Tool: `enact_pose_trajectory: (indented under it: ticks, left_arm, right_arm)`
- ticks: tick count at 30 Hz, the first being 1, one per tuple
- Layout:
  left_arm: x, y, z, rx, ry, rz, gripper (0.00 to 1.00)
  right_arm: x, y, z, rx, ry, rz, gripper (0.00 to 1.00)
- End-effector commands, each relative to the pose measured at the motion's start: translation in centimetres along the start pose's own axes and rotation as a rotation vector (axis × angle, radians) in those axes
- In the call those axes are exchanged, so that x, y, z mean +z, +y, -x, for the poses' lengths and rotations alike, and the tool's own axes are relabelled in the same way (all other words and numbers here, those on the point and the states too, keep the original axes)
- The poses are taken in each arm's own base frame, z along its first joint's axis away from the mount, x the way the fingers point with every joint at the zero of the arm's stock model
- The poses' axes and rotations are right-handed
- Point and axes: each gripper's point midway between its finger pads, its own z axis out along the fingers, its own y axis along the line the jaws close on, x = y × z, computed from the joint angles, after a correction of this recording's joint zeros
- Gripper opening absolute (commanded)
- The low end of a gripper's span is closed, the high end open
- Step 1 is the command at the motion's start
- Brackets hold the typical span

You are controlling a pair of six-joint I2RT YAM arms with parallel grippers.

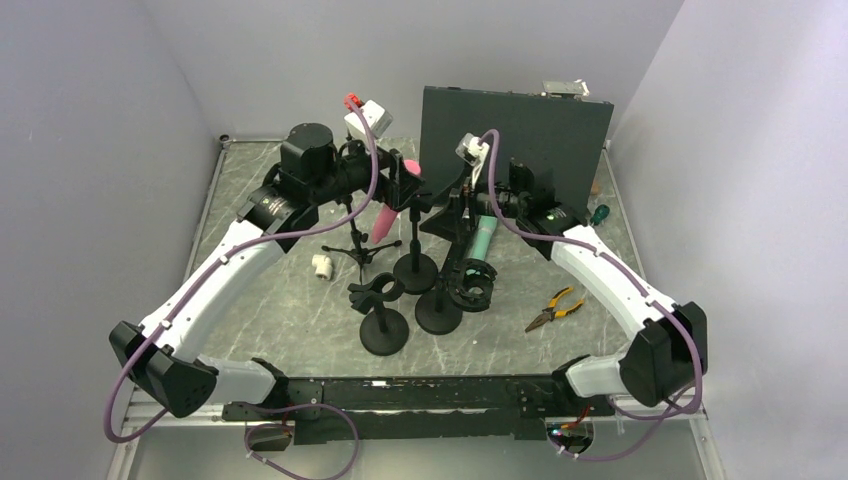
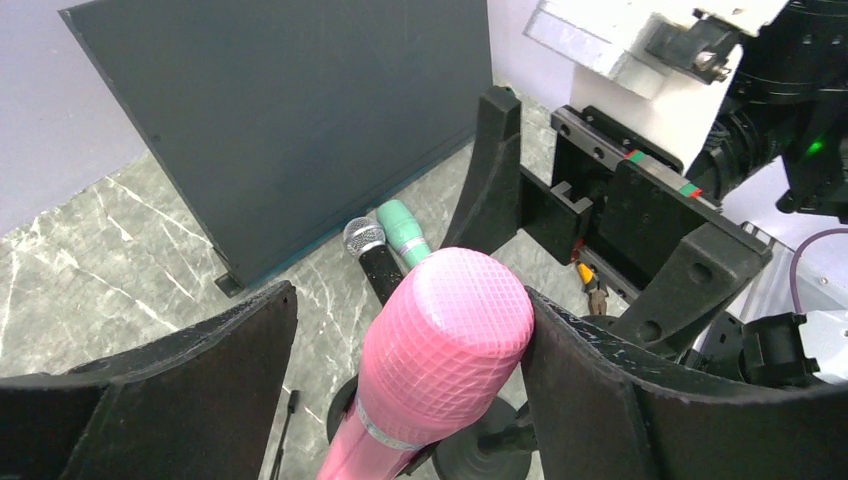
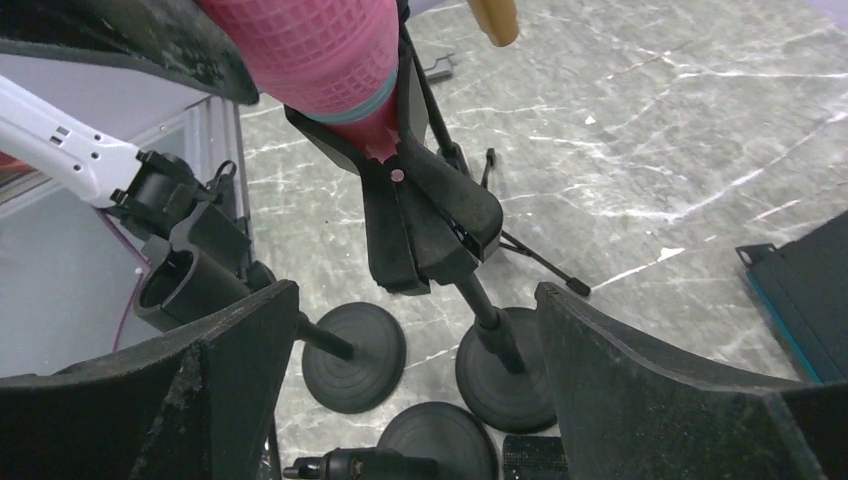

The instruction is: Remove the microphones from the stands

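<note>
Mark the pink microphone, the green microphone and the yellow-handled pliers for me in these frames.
Pink mesh-headed microphone (image 2: 445, 330), left wrist view, on its grille head.
Teal-green microphone (image 1: 485, 238), top external view, on its body.
Yellow-handled pliers (image 1: 554, 309), top external view, near the pivot.

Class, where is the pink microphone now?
Top view: the pink microphone is left of centre, beside the dark panel, clipped in its stand, head inside the open left end effector.
</note>
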Motion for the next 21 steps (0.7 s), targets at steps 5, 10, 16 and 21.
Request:
enact_pose_trajectory:
  ticks: [5,10,16,21]
  left_arm:
    - [0.0,-1.0,1.2,0.021,-0.052,-0.044,0.67]
    - [0.1,-1.0,1.2,0.021,-0.044,-0.049,0.46]
    - [0.4,-1.6,1.0,0.016,-0.028,-0.087,0.34]
    - [0.4,-1.7,0.7,0.023,-0.017,-0.096,0.26]
  right_arm:
    - [1.0,0.2,3.4,-0.096,-0.076,0.079,0.84]
    - [1.2,-0.4,3.4,-0.104,-0.081,0.051,0.81]
    - [1.3,-1.5,3.9,-0.107,-0.081,-0.003,0.87]
    - [1.7,-1.6,4.4,-0.118,-0.074,0.014,0.86]
